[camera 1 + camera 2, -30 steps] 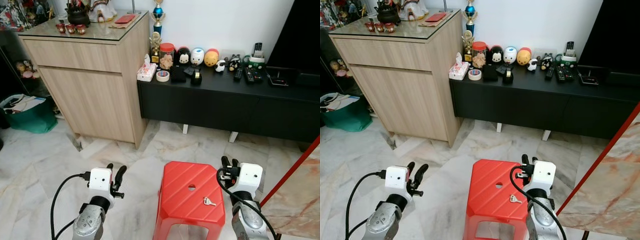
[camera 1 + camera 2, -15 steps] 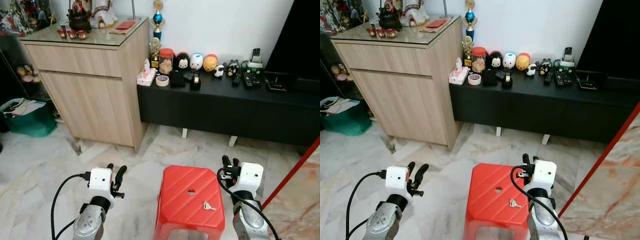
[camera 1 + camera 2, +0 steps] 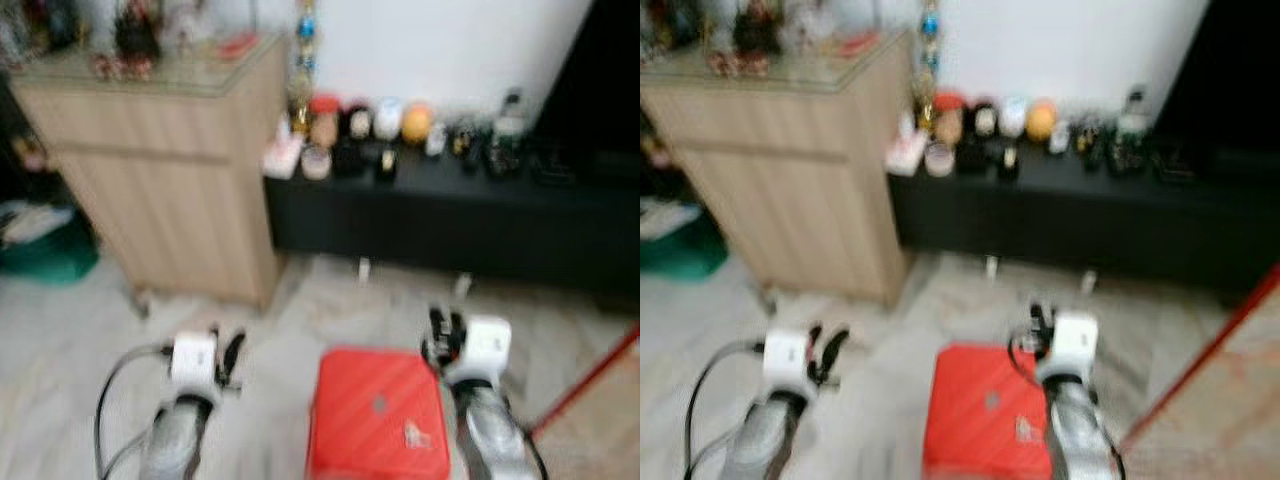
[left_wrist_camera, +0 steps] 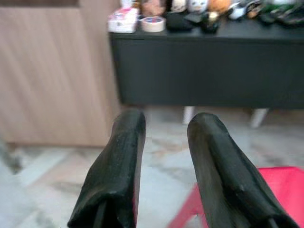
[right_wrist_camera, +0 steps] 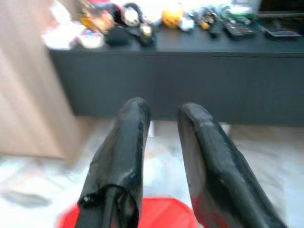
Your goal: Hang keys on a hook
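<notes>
Keys lie near the right front corner of the red stool, untouched. Both the left gripper and right gripper hover empty, fingers apart. Through the blur no hook is apparent; the right gripper should probably descend squarely over the keys before closing.

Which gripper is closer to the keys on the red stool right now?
Right. The right gripper hovers at the stool's far right corner, just beyond the keys. The left gripper hangs over the floor, off the stool's left side.

Left claw and right claw held forward, fingers parted.
</notes>
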Controlling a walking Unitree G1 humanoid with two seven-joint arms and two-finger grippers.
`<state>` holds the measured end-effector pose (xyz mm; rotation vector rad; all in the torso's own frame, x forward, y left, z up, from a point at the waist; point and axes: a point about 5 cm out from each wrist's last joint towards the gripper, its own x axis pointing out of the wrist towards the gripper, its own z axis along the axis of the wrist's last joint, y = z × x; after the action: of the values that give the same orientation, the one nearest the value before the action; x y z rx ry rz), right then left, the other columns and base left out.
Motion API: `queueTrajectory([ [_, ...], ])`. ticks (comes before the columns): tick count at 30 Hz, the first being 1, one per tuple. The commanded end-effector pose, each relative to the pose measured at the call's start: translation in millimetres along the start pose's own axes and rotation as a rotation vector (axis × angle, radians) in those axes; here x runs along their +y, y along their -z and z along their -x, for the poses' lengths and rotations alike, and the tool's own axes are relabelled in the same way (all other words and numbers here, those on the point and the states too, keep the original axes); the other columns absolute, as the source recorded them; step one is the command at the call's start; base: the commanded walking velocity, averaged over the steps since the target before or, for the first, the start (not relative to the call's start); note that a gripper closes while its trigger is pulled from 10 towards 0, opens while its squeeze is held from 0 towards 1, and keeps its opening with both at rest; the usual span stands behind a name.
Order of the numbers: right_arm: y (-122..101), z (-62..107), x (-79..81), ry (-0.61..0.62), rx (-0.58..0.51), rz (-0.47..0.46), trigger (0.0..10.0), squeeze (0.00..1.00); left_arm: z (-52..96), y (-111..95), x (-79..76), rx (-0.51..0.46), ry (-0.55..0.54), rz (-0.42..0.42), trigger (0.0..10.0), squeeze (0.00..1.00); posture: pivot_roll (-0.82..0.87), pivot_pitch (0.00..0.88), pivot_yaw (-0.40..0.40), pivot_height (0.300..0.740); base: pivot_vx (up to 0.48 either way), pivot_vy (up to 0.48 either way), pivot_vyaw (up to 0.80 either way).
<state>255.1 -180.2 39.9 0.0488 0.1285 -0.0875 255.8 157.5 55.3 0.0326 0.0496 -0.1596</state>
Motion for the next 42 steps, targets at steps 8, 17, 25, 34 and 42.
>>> queueTrajectory([
  [8,-2.6,-2.5,9.8,-0.030,-0.005,-0.013,10.0,0.00,8.2,8.9,9.7,0.031,-0.031,-0.003,10.0,0.00,-0.03,0.005,-0.018,0.740,0.000,0.000,0.00],
  [17,-2.2,-3.0,10.5,-0.030,-0.004,-0.010,10.0,0.00,8.4,9.2,10.0,0.026,-0.038,0.001,10.0,0.00,-0.03,0.007,-0.021,0.740,0.000,0.000,0.00],
  [25,3.6,-5.1,7.3,0.002,0.043,0.012,10.0,0.00,8.4,9.5,10.9,0.025,-0.037,0.003,10.0,0.00,-0.03,0.008,-0.016,0.731,0.000,0.000,0.00],
  [34,4.4,-5.2,9.7,-0.011,0.041,0.010,10.0,0.00,9.0,9.8,11.8,0.030,-0.041,0.001,10.0,0.00,-0.02,0.008,-0.015,0.687,0.000,0.000,0.00],
  [42,3.5,-4.6,11.8,-0.023,0.030,0.001,10.0,0.00,9.7,9.7,12.7,0.030,-0.045,0.001,10.0,0.00,-0.02,0.008,-0.016,0.687,0.000,0.000,0.00],
])
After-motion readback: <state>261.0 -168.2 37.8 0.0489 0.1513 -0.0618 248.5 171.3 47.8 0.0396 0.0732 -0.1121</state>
